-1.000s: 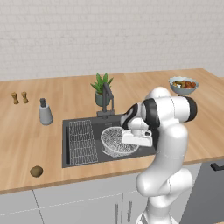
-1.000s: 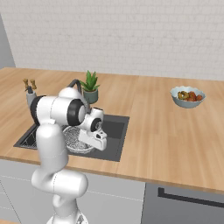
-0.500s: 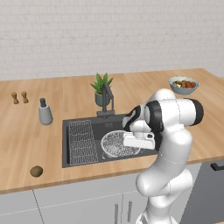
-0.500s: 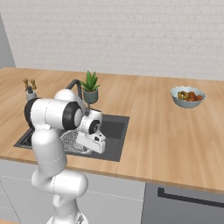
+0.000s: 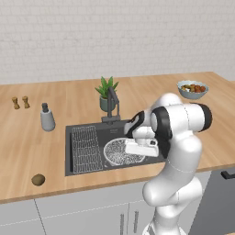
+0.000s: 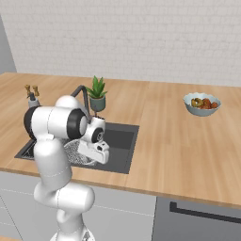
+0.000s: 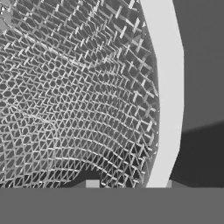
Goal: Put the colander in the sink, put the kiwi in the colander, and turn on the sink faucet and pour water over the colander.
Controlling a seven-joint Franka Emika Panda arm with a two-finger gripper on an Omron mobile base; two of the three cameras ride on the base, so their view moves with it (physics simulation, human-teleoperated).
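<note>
Colander [image 5: 120,152], 1, sits in sink [image 5: 86,167]; pincer [image 7: 131,184] straddles its rim; 1 kiwi [image 5: 38,179] on counter.

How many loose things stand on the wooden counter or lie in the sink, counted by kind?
Round white-silver mesh colander: 1
Flat wire rack: 1
Small brown fuzzy kiwi: 1
Small brown shakers: 2
Grey soap dispenser bottle: 1
Potted green plant: 1
Grey-blue fruit bowl: 1
Total: 8

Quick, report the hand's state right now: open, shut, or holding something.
Hand: its two fingers straddle the rim of the colander down in the sink; apparently open around that rim, colander not held.
</note>
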